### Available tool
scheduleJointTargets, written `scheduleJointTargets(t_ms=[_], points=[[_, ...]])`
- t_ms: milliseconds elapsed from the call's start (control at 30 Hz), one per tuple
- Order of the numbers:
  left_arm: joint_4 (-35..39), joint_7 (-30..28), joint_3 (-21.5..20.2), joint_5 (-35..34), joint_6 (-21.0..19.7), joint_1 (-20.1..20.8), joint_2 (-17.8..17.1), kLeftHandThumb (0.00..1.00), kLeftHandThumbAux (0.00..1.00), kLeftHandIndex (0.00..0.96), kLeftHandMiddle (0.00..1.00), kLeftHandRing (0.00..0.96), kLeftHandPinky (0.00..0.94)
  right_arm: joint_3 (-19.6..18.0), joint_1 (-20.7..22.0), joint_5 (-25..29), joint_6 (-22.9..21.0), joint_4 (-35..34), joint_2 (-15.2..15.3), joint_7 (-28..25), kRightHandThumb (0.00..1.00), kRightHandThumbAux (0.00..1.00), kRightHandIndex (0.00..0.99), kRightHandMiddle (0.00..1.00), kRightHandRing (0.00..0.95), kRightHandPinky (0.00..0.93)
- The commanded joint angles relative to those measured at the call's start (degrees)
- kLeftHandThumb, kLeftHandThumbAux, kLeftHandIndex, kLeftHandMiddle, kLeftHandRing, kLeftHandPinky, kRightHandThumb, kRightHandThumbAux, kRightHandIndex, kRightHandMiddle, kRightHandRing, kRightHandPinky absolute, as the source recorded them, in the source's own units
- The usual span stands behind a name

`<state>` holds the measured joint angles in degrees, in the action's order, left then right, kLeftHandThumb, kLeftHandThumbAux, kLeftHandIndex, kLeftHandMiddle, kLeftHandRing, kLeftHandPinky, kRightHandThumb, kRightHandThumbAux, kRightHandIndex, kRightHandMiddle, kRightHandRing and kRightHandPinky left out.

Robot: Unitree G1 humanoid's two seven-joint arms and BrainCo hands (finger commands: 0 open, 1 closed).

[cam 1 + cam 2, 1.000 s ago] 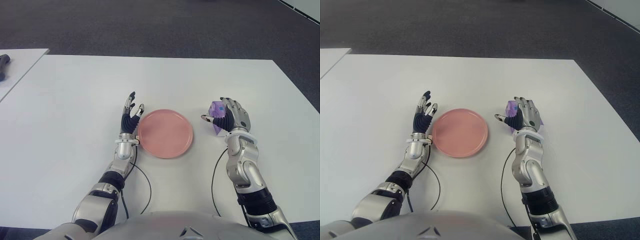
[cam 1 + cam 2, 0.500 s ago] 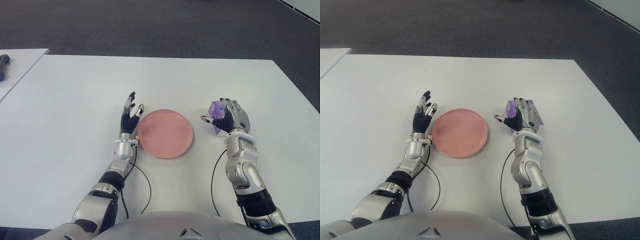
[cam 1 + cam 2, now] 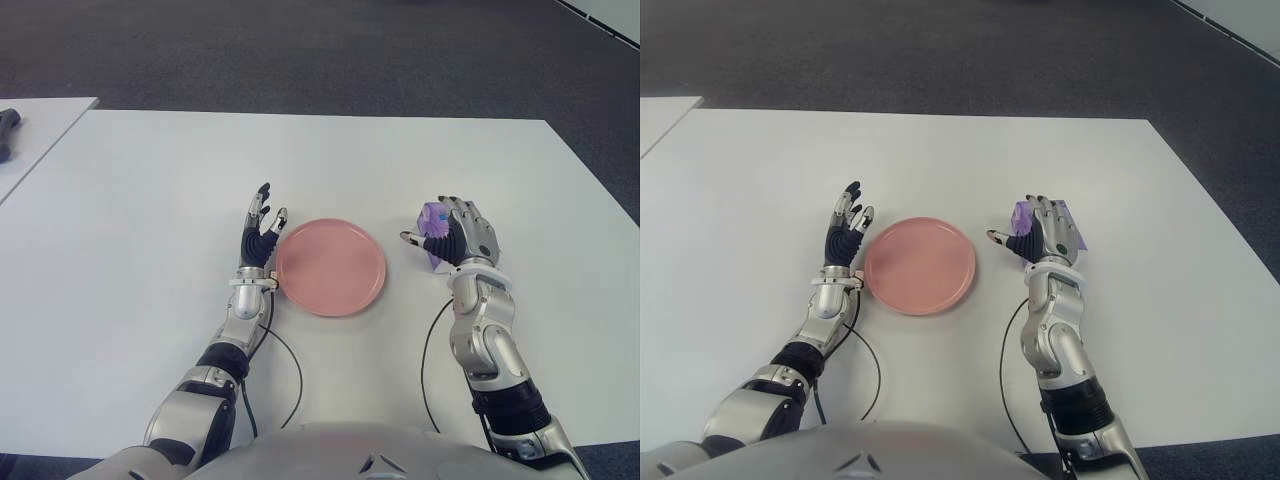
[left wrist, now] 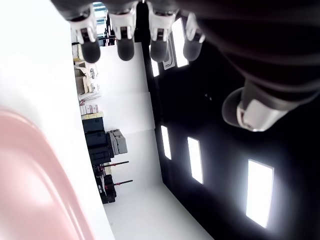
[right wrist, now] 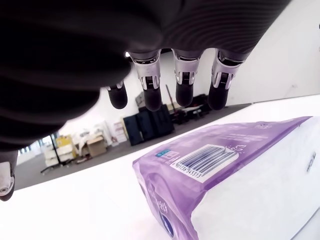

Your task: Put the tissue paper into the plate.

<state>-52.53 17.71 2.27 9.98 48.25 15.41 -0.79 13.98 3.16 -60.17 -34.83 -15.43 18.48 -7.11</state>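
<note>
The tissue paper is a purple and white pack lying on the white table, to the right of the empty pink plate. My right hand is over the pack's near side, fingers extended above it and thumb out toward the plate. In the right wrist view the fingertips hover above the pack without closing on it. My left hand shows open, fingers upright, right beside the plate's left edge.
A second white table stands at the far left with a dark object on it. Thin black cables run along both forearms near the front edge. Dark carpet lies beyond the table's far edge.
The right wrist has shifted very slightly while the hand stays over the tissue pack. The left hand, plate and pack have not moved.
</note>
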Motion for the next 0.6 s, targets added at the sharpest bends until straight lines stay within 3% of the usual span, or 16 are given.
scheduleJointTargets(t_ms=[33,600], points=[[-3.7,-0.1,-0.1,0.5,0.3,-5.8,-0.1,0.007,0.471,0.000,0.000,0.000,0.000,0.3,-0.6,-0.6,-0.6,-0.2,-0.5,-0.8,0.059,0.420,0.000,0.000,0.000,0.000],[-3.4,-1.6,-0.2,-0.3,0.9,-6.2,-0.2,0.017,0.470,0.000,0.000,0.000,0.000,0.4,-1.0,-1.3,-0.6,-0.6,-1.0,-1.1,0.059,0.420,0.000,0.000,0.000,0.000]])
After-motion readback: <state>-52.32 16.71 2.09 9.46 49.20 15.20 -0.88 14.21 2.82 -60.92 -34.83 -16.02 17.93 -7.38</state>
